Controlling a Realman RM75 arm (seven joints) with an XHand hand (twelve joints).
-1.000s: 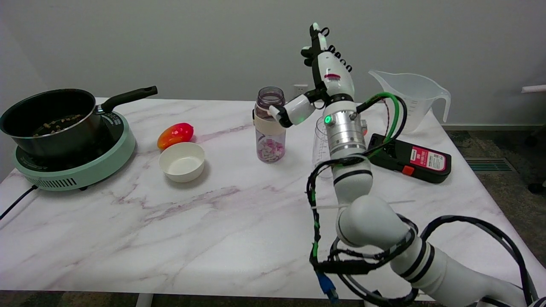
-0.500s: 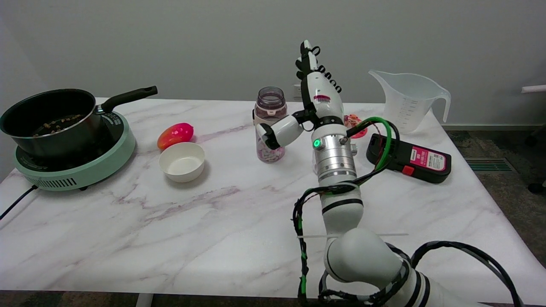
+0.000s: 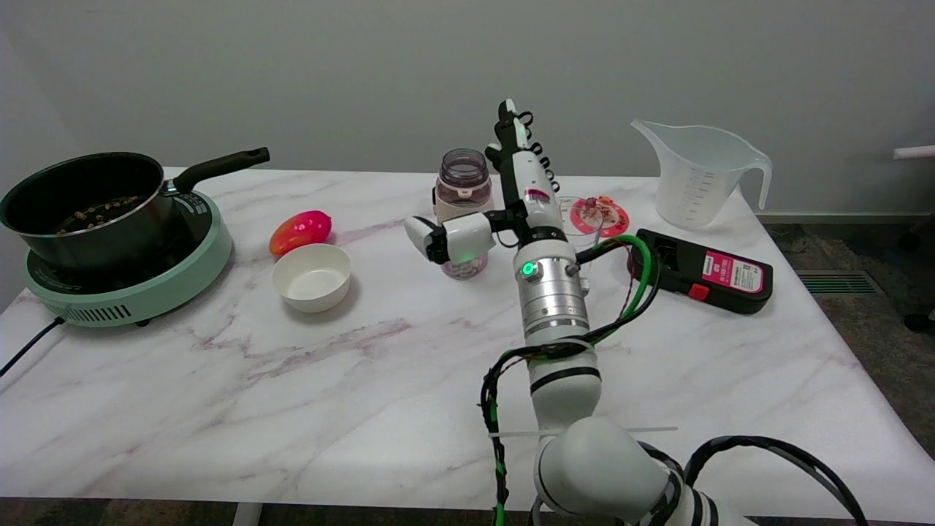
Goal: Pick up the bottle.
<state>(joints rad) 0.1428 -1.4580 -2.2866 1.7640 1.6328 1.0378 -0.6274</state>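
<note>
The right arm [image 3: 562,343] rises from the lower right edge over the marble table [image 3: 329,380]. Its hand [image 3: 504,197] stands edge-on beside the bottle [image 3: 462,212], fingers pointing roughly level, away from the camera, along the bottle's right side and the thumb stretched out leftward across the bottle's lower front; the hand is spread wide and holds nothing, and whether any part touches the bottle cannot be told. The bottle stands upright near mid-table, clear with a dark neck and pale pieces at its bottom. Left of it sit a white bowl [image 3: 312,277] and, just behind that, a red-orange fruit [image 3: 300,231]. At far left a black pan [image 3: 88,201] rests on a green cooker [image 3: 131,285]. Right of the hand lie a clear cup [image 3: 581,219], a round red lid [image 3: 610,215] and a black device [image 3: 705,270]. A measuring jug [image 3: 697,183] stands at the far right.
</note>
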